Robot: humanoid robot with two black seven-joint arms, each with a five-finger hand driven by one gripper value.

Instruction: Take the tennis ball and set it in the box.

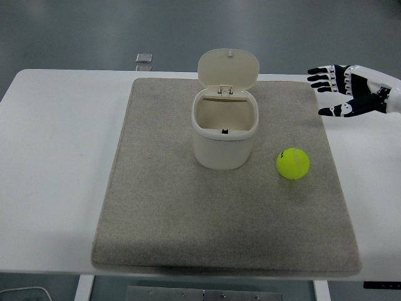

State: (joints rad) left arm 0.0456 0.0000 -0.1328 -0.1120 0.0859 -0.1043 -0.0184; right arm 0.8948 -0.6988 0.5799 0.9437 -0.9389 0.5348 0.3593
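Observation:
A yellow-green tennis ball (292, 163) lies on the grey mat (156, 207), to the right of a cream box (224, 132). The box stands upright near the mat's middle with its hinged lid (229, 68) flipped up at the back, so its mouth is open. My right hand (341, 91) comes in from the right edge, above and to the right of the ball and well apart from it. Its fingers are spread and it holds nothing. My left arm is out of view.
The mat covers the middle of the white table (50, 157). A small silvery square object (145, 59) sits at the table's far edge, behind the mat's back left corner.

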